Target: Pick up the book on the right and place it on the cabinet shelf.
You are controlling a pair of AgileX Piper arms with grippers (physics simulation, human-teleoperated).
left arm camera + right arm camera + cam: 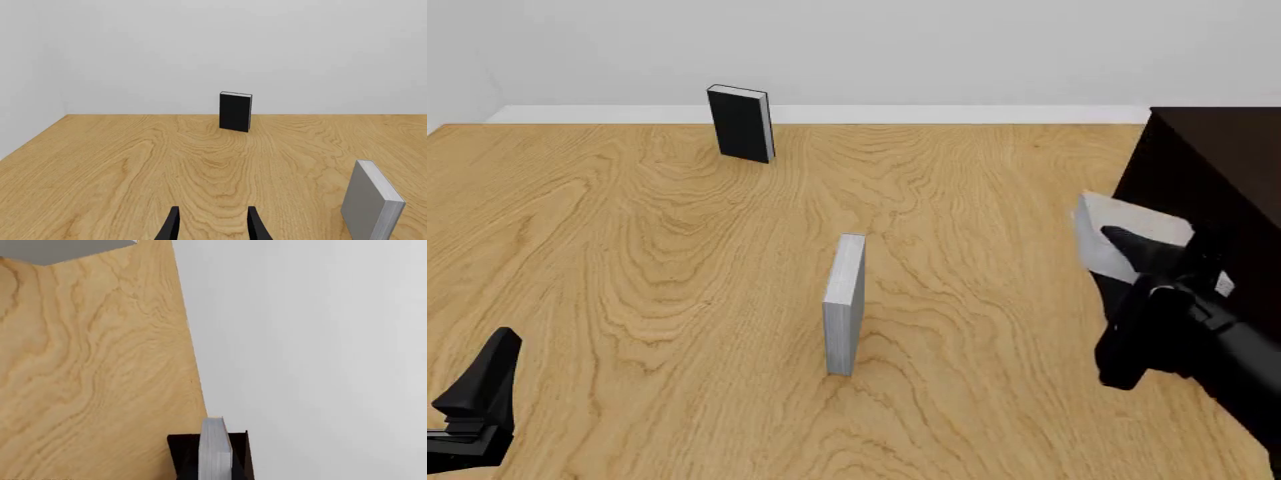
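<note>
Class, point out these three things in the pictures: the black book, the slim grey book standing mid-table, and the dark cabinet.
black book (739,124), front view, on its dark cover.
slim grey book (846,305), front view, on its near edge.
cabinet (1214,160), front view, on its dark side panel.

Matte black robot arms, plain and angular.
The right arm's blocky black gripper (1130,252) joins a thick rounded black link; the left arm's black gripper (212,223) ends in two slim tapered fingers (171,225).

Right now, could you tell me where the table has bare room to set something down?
Bare wood lies between the black book and the slim grey book, and left of both. It is crowded on the right, where the right gripper holds the book beside the cabinet.
</note>
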